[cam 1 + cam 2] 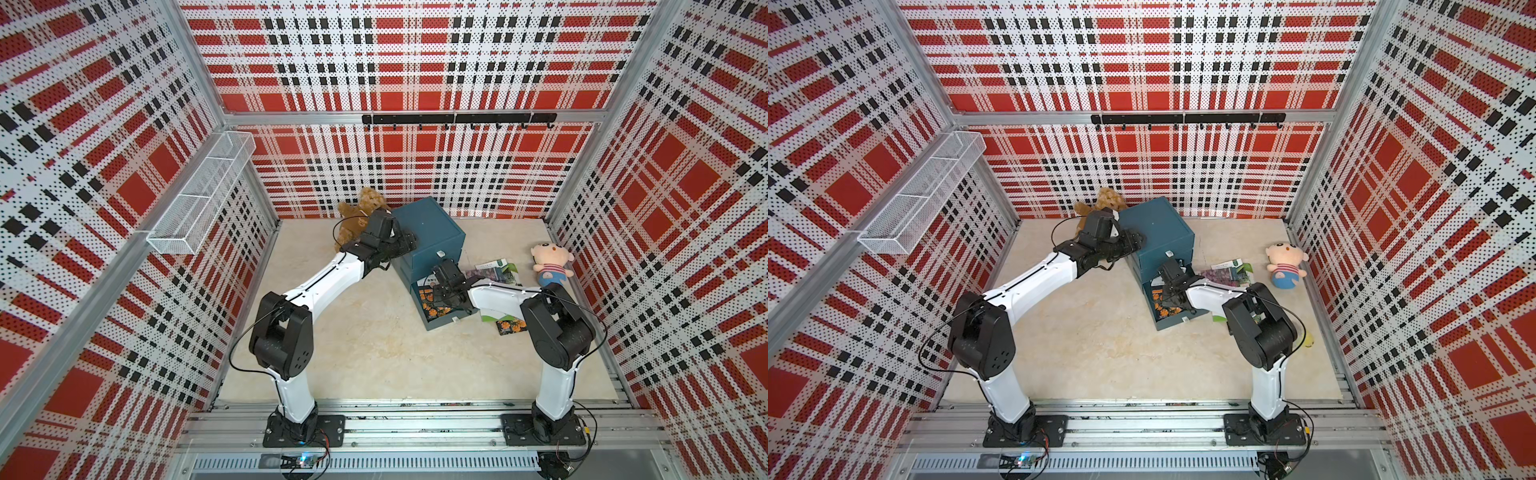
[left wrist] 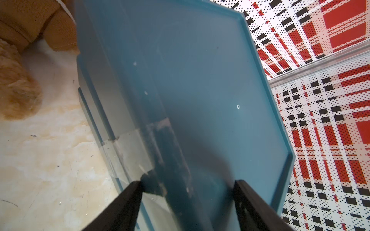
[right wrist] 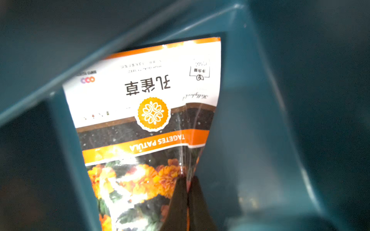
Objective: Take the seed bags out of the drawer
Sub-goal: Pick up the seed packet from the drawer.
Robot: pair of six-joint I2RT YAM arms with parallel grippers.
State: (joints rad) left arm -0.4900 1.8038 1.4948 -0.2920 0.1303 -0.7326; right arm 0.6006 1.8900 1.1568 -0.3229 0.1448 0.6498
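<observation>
Plenty of bare table [image 1: 374, 353] along the near edge, open room between the two arm bases. Further in, right of centre: lower drawer [image 1: 441, 323] pulled out, right gripper [image 3: 187, 180] down inside it, clamped tight on the side edge of a marigold seed bag [image 3: 144, 120], bag's corner close to the drawer wall, tight quarters. Just beside the drawer, toward the right edge: orange-on-black bag [image 1: 509, 327] by the right elbow, purple and green bags [image 1: 494, 270] behind. Pink doll [image 1: 550, 266] at the right edge. Farther back, left gripper [image 2: 188, 182] spread wide, one finger either side of the blue cabinet [image 2: 200, 80] top edge. Teddy bear [image 1: 361, 216] just beside the cabinet, near the far edge.
</observation>
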